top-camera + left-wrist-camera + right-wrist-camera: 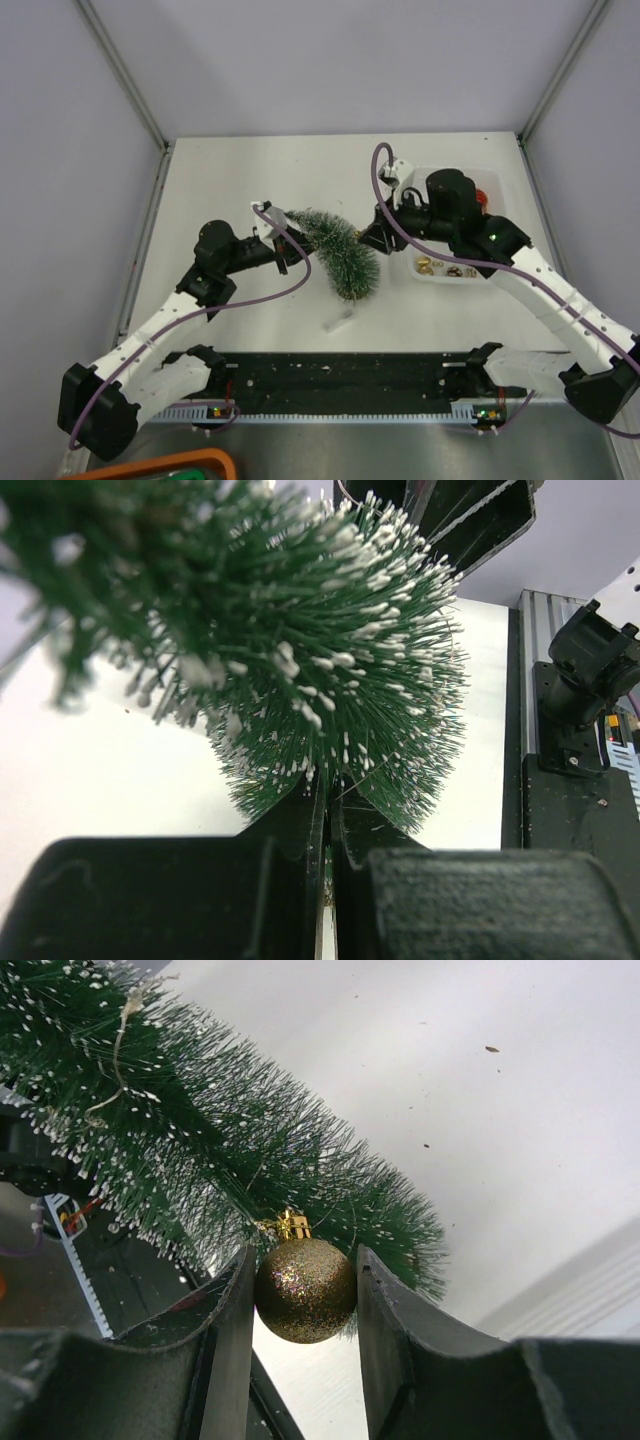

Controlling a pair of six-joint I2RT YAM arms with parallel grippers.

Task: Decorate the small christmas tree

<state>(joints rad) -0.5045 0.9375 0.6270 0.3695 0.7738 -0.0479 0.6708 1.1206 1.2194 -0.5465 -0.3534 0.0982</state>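
The small christmas tree (335, 250) is a bent green bottle-brush cone with whitish tips, held off the table between both arms. Its wooden base does not show. My left gripper (290, 243) is shut on the tree among the bristles; in the left wrist view the jaws (328, 810) meet under the bristles (330, 650). My right gripper (375, 238) is at the tree's right side, shut on a gold glitter bauble (305, 1290). The bauble's gold cap touches the tree's bristles (200, 1150). The right gripper (305, 1272) holds the ball by both sides.
A white tray (462, 176) at the back right holds gold ornaments (445, 267) and a red one (485, 197). A small white strip (338, 322) lies on the table below the tree. A black rail (340, 375) runs along the near edge. An orange rim (170, 465) shows at the bottom left.
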